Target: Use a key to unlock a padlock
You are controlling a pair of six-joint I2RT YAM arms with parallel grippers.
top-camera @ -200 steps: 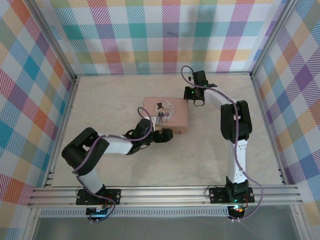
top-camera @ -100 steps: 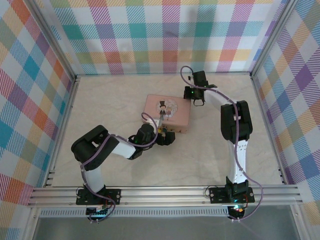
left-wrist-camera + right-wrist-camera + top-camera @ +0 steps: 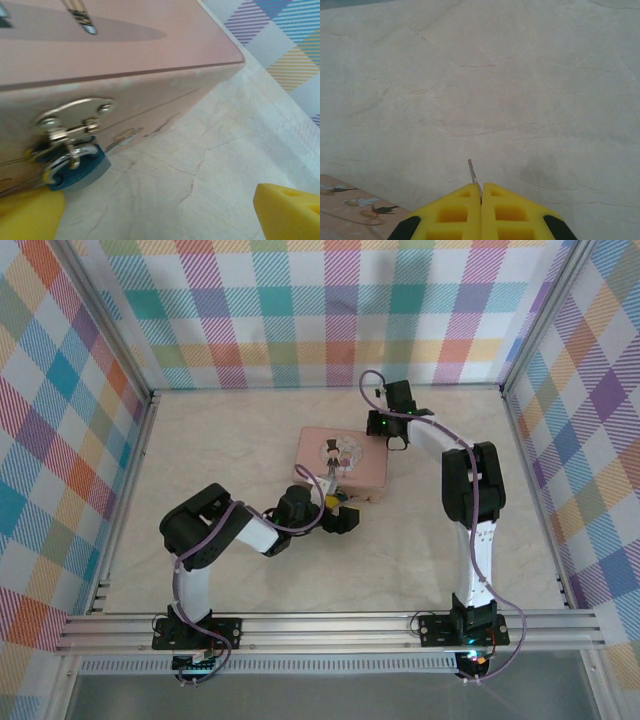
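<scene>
In the left wrist view the small teal padlock (image 3: 76, 169) hangs by its metal shackle from the hasp on the front wall of the pink tin (image 3: 125, 45), clear of the table. My left gripper (image 3: 160, 220) is open, with one yellow fingertip (image 3: 27, 215) just below the padlock and the other far to its right. From above, the left gripper (image 3: 338, 512) sits at the tin's (image 3: 343, 462) near edge. My right gripper (image 3: 481, 189) is shut on the thin silvery key (image 3: 472, 173), whose blade sticks out past the tips. It hovers at the tin's far right corner (image 3: 395, 443).
The pale marble table (image 3: 230, 440) is walled by checked panels on three sides. A metal rail (image 3: 330, 625) runs along the near edge, carrying both arm bases. Open tabletop lies left and right of the tin.
My left arm has swung right along the tin's front, and the tin has shifted slightly to the right. The right arm has stayed still with the key.
</scene>
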